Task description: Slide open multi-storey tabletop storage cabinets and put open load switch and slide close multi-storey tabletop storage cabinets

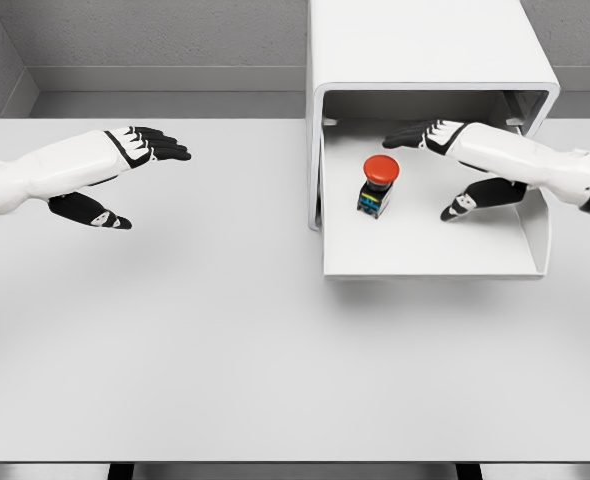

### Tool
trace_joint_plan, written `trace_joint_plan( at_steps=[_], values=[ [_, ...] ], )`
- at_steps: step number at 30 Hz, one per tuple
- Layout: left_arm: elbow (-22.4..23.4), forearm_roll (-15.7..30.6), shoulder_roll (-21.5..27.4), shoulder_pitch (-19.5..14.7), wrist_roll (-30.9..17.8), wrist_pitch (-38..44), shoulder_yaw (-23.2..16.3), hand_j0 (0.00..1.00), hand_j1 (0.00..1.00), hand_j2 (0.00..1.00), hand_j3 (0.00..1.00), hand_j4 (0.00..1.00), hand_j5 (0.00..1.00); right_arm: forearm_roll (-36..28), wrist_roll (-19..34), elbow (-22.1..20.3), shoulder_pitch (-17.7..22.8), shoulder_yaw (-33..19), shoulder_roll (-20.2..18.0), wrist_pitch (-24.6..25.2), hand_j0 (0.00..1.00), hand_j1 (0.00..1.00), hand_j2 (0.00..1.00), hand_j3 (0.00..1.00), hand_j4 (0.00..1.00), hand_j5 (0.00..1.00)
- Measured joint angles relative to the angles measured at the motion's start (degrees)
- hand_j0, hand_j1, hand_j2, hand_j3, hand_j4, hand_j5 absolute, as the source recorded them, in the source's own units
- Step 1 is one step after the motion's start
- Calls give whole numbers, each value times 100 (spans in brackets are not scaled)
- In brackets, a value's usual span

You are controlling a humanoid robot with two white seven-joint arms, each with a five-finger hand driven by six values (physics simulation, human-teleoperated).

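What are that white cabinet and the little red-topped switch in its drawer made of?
The cabinet looks like smooth painted metal or moulded plastic: uniform matte white, rounded edges, no grain. The switch seems plastic: a glossy red mushroom cap on a dark body with blue and yellow parts. Being a simulator render, neither is certain.

No readable text, label or number anywhere in view.

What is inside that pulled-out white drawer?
One red-capped switch stands upright on the drawer floor. The right robot hand hovers open beside it. The drawer's back, under the cabinet, is hidden.
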Motion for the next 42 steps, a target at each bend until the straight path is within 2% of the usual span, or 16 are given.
trace_joint_plan(
  at_steps=[6, 8, 11, 20, 34, 38, 42],
  values=[
    [-1, -8, 4, 0, 0, 0, 2, 100, 100, 100, 100, 100, 100, 63, 17, 164, -202, -3, 113, -13, 100, 100, 100, 100, 100, 100],
    [-1, -9, 1, 0, 0, 0, 1, 100, 100, 100, 100, 100, 100, 63, 12, 160, -193, 29, 110, -12, 94, 94, 94, 94, 94, 94],
    [-1, -11, -1, 0, 0, 0, 1, 100, 100, 100, 100, 100, 100, 63, 8, 161, -193, 53, 87, -12, 91, 91, 91, 91, 91, 91],
    [2, -18, -7, 0, 0, -1, -5, 100, 100, 100, 100, 100, 100, 36, -18, 116, -202, 39, -171, -31, 87, 87, 87, 87, 87, 87],
    [0, -20, 1, 0, 0, 0, 0, 100, 100, 100, 100, 100, 100, -310, -160, -858, -439, 73, -1265, -12, 88, 88, 88, 88, 88, 88],
    [0, -20, 5, 0, 0, 0, 1, 100, 100, 100, 100, 100, 100, -315, -280, -963, -510, 81, -1299, -11, 90, 90, 90, 90, 90, 90],
    [0, -20, 5, 0, 0, 0, 0, 100, 100, 100, 100, 100, 100, -318, -346, -995, -501, 233, -1079, -10, 91, 91, 91, 91, 91, 91]
  ],
)
